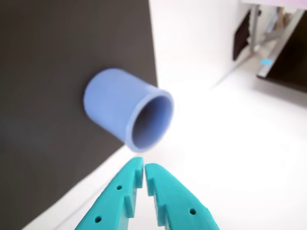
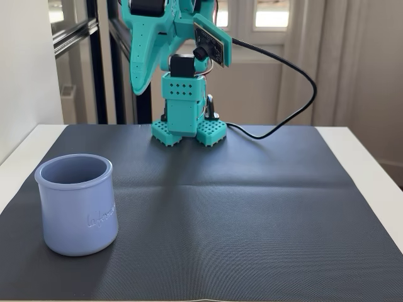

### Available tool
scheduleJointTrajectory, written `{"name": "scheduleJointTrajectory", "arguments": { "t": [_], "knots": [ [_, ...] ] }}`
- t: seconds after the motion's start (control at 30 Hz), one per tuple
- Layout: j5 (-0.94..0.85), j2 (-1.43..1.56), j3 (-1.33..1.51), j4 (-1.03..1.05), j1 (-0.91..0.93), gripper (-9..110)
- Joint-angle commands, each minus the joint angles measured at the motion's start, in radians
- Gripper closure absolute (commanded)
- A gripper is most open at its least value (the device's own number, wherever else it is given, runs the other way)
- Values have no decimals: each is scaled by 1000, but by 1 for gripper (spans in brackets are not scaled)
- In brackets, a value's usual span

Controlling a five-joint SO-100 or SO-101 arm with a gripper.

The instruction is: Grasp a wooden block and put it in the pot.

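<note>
The lavender-blue pot (image 2: 77,211) stands upright on the front left of the black mat (image 2: 252,207). In the wrist view the pot (image 1: 109,101) fills the middle, and its dark inside shows nothing. My teal gripper (image 1: 143,168) is shut and empty, with its fingertips touching just short of the pot's rim in that view. In the fixed view the gripper (image 2: 138,87) hangs high at the back left, well above the mat and away from the pot. The wooden block is not in view in either frame.
The arm's teal base (image 2: 189,123) sits at the mat's back edge. A black cable (image 2: 301,78) loops off to its right. White table (image 2: 365,157) borders the mat on both sides. A dark metal frame (image 2: 94,63) stands behind at the left.
</note>
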Motion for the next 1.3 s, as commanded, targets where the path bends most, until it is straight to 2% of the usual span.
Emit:
{"name": "scheduleJointTrajectory", "arguments": {
  "t": [0.0,0.3,0.63,1.27],
  "knots": [
    [-12,144,126,-15,-35,101],
    [-9,482,456,-15,-71,101],
    [-11,713,649,-14,-173,101],
    [-12,798,779,-15,-176,101]
  ]
}}
